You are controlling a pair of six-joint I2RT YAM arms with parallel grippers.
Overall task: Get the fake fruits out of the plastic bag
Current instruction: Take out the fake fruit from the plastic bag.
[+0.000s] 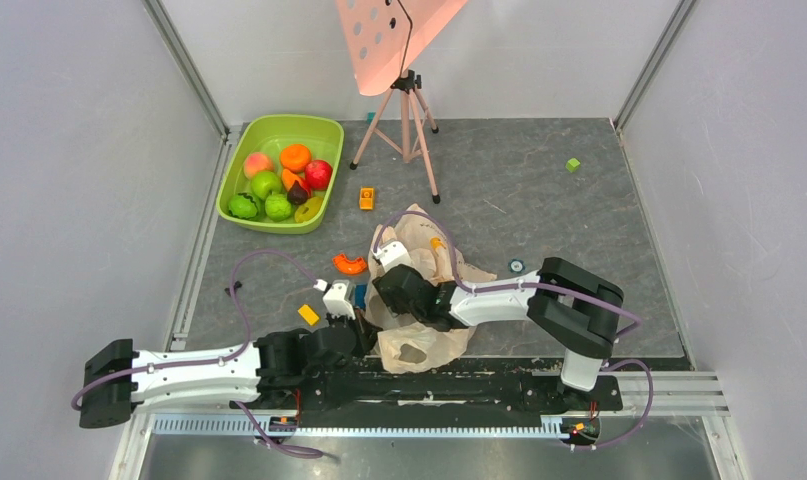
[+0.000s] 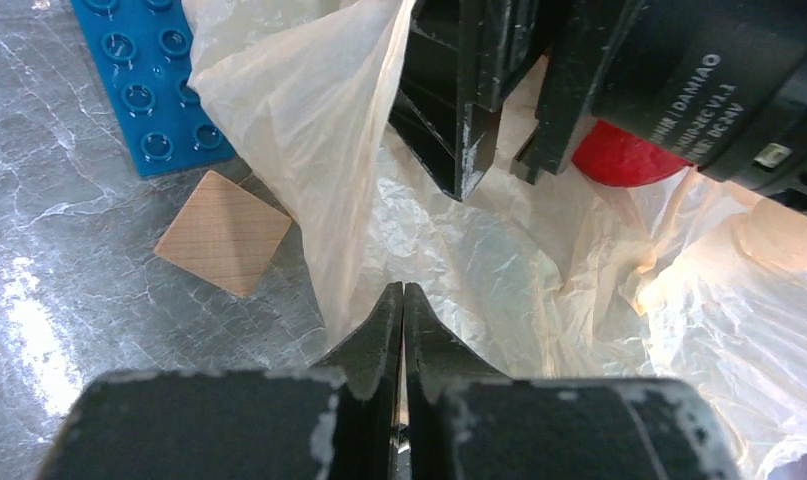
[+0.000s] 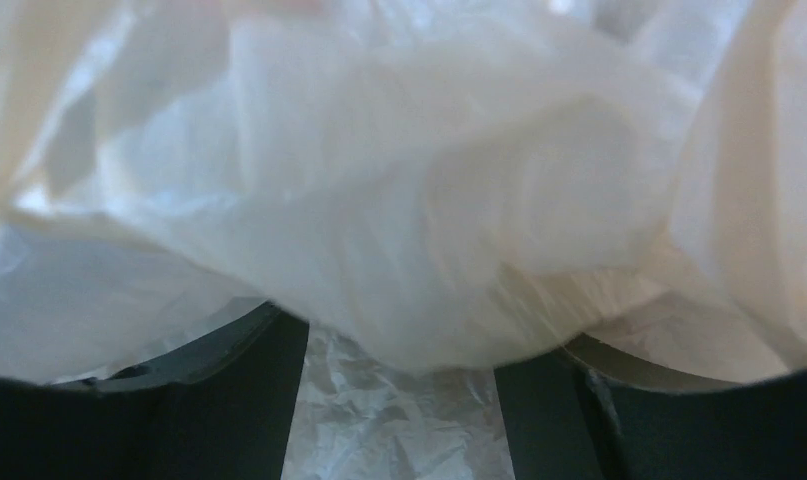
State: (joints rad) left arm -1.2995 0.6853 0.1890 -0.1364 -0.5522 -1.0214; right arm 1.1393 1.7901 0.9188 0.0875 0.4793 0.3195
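Observation:
The plastic bag (image 1: 431,262) lies crumpled at the table's near middle. My left gripper (image 2: 403,291) is shut on a fold of the plastic bag (image 2: 309,120) at its near left edge, and the film rises from the jaws. My right gripper (image 2: 494,188) stands open inside the bag's mouth, fingers pointing down. A red fake fruit (image 2: 624,160) lies in the bag just beside those fingers, not between them. In the right wrist view the film (image 3: 399,200) drapes over the right gripper (image 3: 399,345). Several fake fruits (image 1: 295,157) sit in the lime-green tub (image 1: 279,128).
A blue studded plate (image 2: 154,85) and a wooden square tile (image 2: 224,232) lie left of the bag. An orange arc piece (image 1: 349,264), a yellow block (image 1: 308,314), an orange block (image 1: 367,198) and a green block (image 1: 573,165) dot the mat. A tripod (image 1: 409,110) stands at the back.

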